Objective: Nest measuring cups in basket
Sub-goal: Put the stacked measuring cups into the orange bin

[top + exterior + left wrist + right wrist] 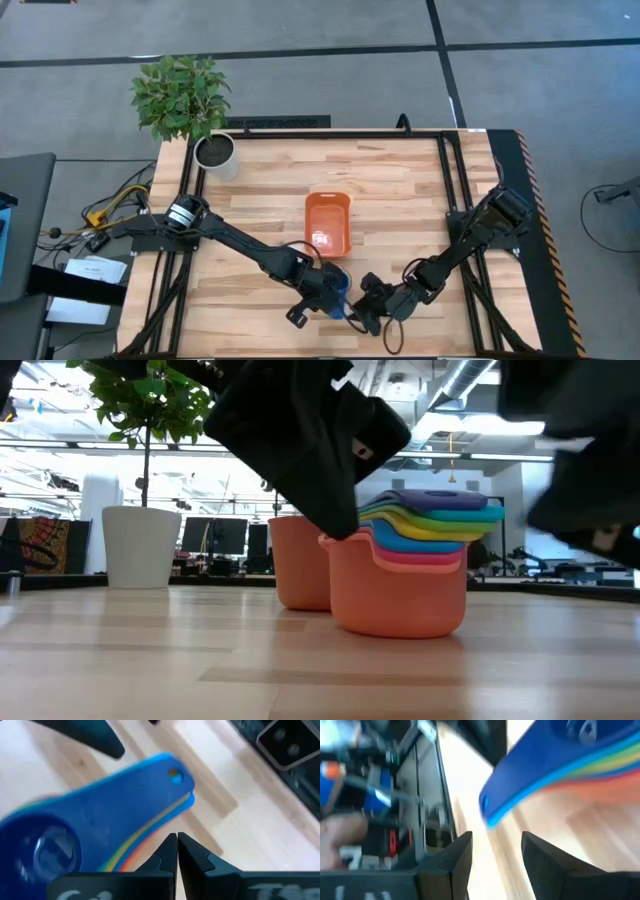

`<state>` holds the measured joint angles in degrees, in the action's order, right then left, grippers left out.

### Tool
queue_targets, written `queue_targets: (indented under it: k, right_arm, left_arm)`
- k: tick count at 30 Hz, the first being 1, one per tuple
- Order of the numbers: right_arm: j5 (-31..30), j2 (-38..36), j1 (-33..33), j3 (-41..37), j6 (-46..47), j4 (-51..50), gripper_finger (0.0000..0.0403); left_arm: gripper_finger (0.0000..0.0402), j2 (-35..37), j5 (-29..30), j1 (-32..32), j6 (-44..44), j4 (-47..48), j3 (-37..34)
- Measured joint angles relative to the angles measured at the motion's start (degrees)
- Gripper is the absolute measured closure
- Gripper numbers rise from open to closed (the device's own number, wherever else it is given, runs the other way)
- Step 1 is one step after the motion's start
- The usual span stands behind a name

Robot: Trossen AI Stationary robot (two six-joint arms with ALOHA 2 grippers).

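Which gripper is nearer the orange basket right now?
Left. The left gripper, shut, sits just below the basket beside the stacked measuring cups. The right gripper is on the cups' other side, farther from the basket.

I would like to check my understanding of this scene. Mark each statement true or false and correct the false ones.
1. The measuring cups are stacked inside one another. True.
2. The stack sits inside the basket. False: it stands on the table, nearer the front edge than the basket.
3. The left gripper has its fingers shut. True.
4. The right gripper is clamped on the blue handle. False: its fingers stand apart and the handle lies beyond them, untouched.
5. The white pot with the plant stands at the table's front edge. False: it stands at the far left corner.
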<state>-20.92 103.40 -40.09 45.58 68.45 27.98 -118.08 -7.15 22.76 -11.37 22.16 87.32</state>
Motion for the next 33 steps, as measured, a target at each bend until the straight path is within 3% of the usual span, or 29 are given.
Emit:
queue_targets:
  k: [3, 9, 17, 23, 33]
  right_arm:
    - [4.12, -2.62, -0.16, 0.02, -1.37, -5.38, 0.0222]
    - [1.61, -5.41, -0.57, 0.04, -2.71, -11.51, 0.029]
    - [2.94, -4.84, 0.94, 0.04, -2.71, -18.62, 0.0392]
    - [2.66, -5.23, 0.83, 0.04, -2.48, -19.09, 0.0377]
    - [2.66, -5.23, 1.98, 0.04, -2.49, -19.61, 0.0392]
  left_arm:
    - [0.0402, 0.0, -1.11, 0.0, -0.1, -3.74, -1.26]
    - [0.0402, -0.02, -1.15, -0.46, -0.36, -7.43, -2.0]
    - [0.0402, -0.07, 1.46, -1.85, -1.53, -13.49, -2.0]
    - [0.0402, 0.08, 1.59, -3.43, -1.43, -13.58, -2.0]
    - [0.0402, 4.33, 1.12, -0.83, -1.67, -0.58, -0.34]
